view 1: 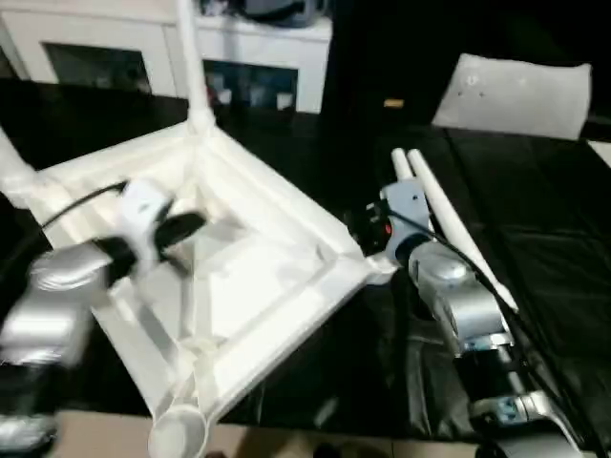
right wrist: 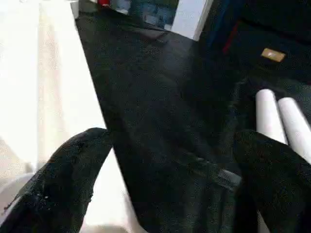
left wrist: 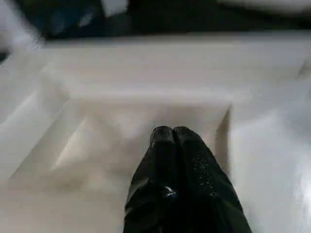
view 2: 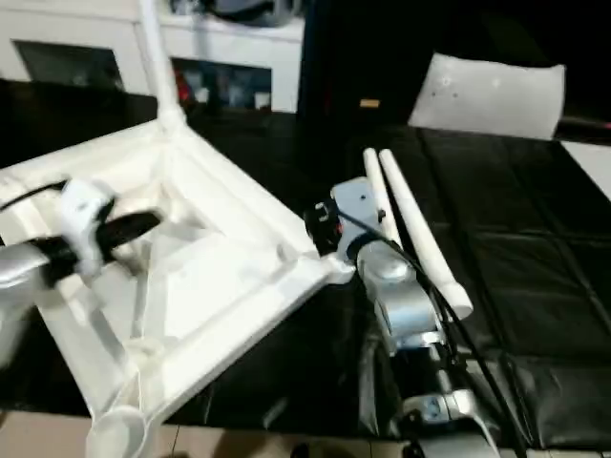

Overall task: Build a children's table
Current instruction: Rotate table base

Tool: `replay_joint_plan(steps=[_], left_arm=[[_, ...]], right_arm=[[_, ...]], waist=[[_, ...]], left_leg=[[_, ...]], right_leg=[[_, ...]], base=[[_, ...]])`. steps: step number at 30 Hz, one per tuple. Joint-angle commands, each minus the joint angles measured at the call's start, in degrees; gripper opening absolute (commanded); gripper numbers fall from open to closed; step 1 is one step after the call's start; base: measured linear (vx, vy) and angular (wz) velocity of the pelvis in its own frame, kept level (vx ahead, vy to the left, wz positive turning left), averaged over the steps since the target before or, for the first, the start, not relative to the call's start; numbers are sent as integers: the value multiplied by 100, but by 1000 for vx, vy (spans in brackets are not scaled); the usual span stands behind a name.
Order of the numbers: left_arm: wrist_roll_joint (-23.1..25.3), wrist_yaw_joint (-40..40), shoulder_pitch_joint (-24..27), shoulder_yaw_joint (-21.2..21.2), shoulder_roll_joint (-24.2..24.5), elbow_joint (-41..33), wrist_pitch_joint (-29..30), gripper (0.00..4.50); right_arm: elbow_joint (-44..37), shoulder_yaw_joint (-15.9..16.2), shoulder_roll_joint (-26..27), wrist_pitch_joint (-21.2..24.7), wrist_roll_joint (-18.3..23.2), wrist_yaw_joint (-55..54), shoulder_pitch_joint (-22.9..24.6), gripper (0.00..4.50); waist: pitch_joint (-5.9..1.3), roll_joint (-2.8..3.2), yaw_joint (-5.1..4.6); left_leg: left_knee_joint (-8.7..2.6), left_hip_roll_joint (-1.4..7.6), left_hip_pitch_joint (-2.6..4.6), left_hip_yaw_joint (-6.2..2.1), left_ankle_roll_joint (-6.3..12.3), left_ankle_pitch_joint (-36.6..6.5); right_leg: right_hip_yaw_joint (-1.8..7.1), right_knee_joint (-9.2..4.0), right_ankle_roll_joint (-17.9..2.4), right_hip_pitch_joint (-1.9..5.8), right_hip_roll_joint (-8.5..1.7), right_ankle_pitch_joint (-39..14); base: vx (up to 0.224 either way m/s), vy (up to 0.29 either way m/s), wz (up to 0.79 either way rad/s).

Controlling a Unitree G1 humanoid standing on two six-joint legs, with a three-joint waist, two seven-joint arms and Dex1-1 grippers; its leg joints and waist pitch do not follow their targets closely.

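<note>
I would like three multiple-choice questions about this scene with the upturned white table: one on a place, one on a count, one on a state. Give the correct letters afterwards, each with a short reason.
1. Where do the loose legs lie?
A. on the dark surface beside the right arm
B. inside the tabletop's ribs
C. on the white cabinet

2. How many loose legs lie there?
A. one
B. two
C. four

3. How do the grippers stand?
A. both open
B. left open, right shut
C. left shut, right open

Answers:
1 A: both lie on the dark surface, apart from the tabletop.
2 B: two round ends show side by side in the right wrist view.
3 C: the left gripper has its fingers pressed together over the ribbed underside; the right gripper shows a wide gap.
</note>
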Motion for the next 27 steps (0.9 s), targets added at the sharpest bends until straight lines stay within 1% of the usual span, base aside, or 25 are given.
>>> replay_joint_plan(steps=[1, 2, 3, 4, 5, 6, 7, 8, 9, 10, 11, 12, 13, 16, 18, 19, 20, 21, 22, 24, 25, 26, 27], left_arm=[[395, 358, 142, 443, 319, -294, 546, 3], [693, 606, 364, 626, 617, -425, 748, 3], [693, 606, 364, 626, 617, -425, 748, 3], [823, 703, 488, 698, 758, -456, 783, 3], [895, 776, 616, 755, 882, -518, 895, 3], [887, 784, 649, 769, 899, -543, 941, 3], [848, 808, 741, 802, 945, -627, 1090, 3], [811, 848, 861, 797, 944, -733, 1291, 3], [835, 865, 928, 759, 938, -776, 1362, 3], [878, 894, 1016, 715, 932, -863, 1482, 3], [942, 909, 1107, 649, 938, -955, 1611, 3], [938, 884, 1173, 610, 916, -1063, 1771, 3], [926, 864, 1208, 590, 896, -1127, 1867, 3], [748, 700, 1296, 515, 819, -1313, 2176, 3], [535, 595, 1339, 453, 718, -1480, 2472, 3], [470, 617, 1300, 450, 654, -1491, 2528, 3], [434, 638, 1272, 449, 613, -1494, 2558, 3], [407, 657, 1223, 439, 563, -1486, 2600, 3], [393, 667, 1191, 431, 532, -1482, 2631, 3], [356, 687, 1002, 417, 382, -1255, 2605, 3], [354, 688, 974, 413, 364, -1211, 2589, 3], [360, 713, 846, 390, 297, -1030, 2527, 3], [372, 732, 791, 382, 272, -950, 2488, 3]], right_arm=[[134, -52, -127, -97, -79, -67, -114, 450], [293, -40, -198, -172, -131, -85, -191, 450], [293, -40, -198, -172, -131, -85, -191, 450], [386, -2, -252, -219, -190, -83, -231, 450], [483, 44, -304, -247, -251, -72, -268, 450], [511, 55, -316, -251, -263, -63, -277, 450], [582, 84, -346, -260, -295, -39, -302, 450], [677, 137, -387, -292, -362, -20, -334, 450], [730, 180, -418, -332, -416, -10, -348, 450], [794, 232, -456, -384, -479, -2, -365, 450], [871, 287, -514, -403, -558, -10, -378, 450], [948, 337, -582, -411, -610, 18, -386, 450], [997, 366, -623, -419, -637, 41, -391, 450], [1067, 447, -752, -412, -651, 264, -370, 450], [1047, 509, -876, -361, -641, 563, -326, 450], [1003, 532, -921, -336, -603, 711, -305, 450], [978, 548, -948, -326, -576, 805, -291, 450], [932, 569, -982, -303, -530, 929, -271, 450], [903, 582, -1004, -289, -500, 1008, -257, 450], [648, 722, -1121, -193, -402, 1441, -141, 450], [606, 747, -1140, -175, -391, 1508, -121, 450], [426, 836, -1213, -83, -331, 1789, -40, 450], [353, 862, -1236, -37, -298, 1889, -9, 450]], waist=[[-337, 161, -9], [-340, 160, -23], [-332, 128, -37], [-319, 127, -51], [-324, 107, -47], [-321, 137, -41], [-320, 145, -39], [-321, 139, -30], [-326, 145, -20], [-335, 171, 4], [-340, 178, 11], [-348, 184, 27], [-350, 171, 30], [-355, 166, 39], [-342, 159, 30], [-335, 168, 29], [-321, 163, 33], [-322, 153, 26], [-325, 158, 38], [-321, 170, 49], [-311, 187, 52], [-323, 179, 73], [-303, 188, 80]], left_leg=[[-393, 281, -5, -122, 131, -1128], [-367, 265, 35, -118, 134, -1198], [-371, 252, 16, -118, 156, -1198], [-374, 240, 6, -123, 198, -1237], [-366, 252, 33, -126, 226, -1251], [-377, 270, 28, -137, 245, -1223], [-380, 281, 34, -135, 249, -1245], [-388, 303, 31, -143, 237, -1282], [-397, 314, 17, -153, 235, -1253], [-395, 313, 29, -142, 240, -1216], [-399, 322, 10, -143, 224, -1162], [-387, 312, 22, -126, 235, -1115], [-388, 311, 12, -124, 237, -1073], [-382, 295, -26, -121, 272, -975], [-376, 289, -42, -125, 326, -1033], [-365, 280, -36, -123, 335, -1062], [-356, 270, -16, -115, 374, -1128], [-353, 262, -23, -114, 383, -1140], [-347, 260, -11, -120, 400, -1149], [-351, 269, 3, -133, 414, -1197], [-354, 258, 2, -130, 436, -1217], [-351, 279, 37, -136, 420, -1244], [-357, 258, 33, -132, 455, -1313]], right_leg=[[383, -549, -158, 302, -516, -2921], [369, -569, -113, 264, -497, -2974], [361, -577, -101, 273, -481, -2977], [356, -590, -77, 269, -470, -3034], [360, -601, -94, 253, -486, -3035], [376, -560, -197, 244, -491, -2872], [377, -556, -232, 236, -492, -2839], [379, -533, -313, 240, -506, -2741], [386, -517, -358, 256, -519, -2660], [401, -510, -407, 241, -514, -2507], [411, -474, -504, 258, -518, -2327], [428, -469, -543, 256, -515, -2202], [429, -456, -579, 268, -514, -2131], [426, -437, -642, 310, -511, -1979], [410, -469, -613, 322, -512, -2156], [407, -474, -591, 316, -511, -2227], [397, -523, -545, 294, -509, -2433], [390, -530, -511, 301, -505, -2520], [380, -551, -453, 296, -505, -2649], [364, -575, -374, 281, -496, -2763], [355, -601, -332, 286, -480, -2795], [363, -589, -337, 261, -486, -2743], [348, -620, -312, 265, -461, -2803]], base=[[0, 0, 0], [0, 0, 0], [0, 0, 0], [0, 0, 0], [0, 0, 0], [0, 0, 0], [0, 0, 0], [0, 0, 0], [0, 0, 0], [0, 0, 0], [0, 0, 0], [0, 0, 0], [0, 0, 0], [0, 0, 0], [0, 0, 0], [0, 0, 0], [0, 0, 0], [0, 0, 0], [0, 0, 0], [0, 0, 0], [0, 0, 0], [0, 0, 0], [0, 0, 0]])
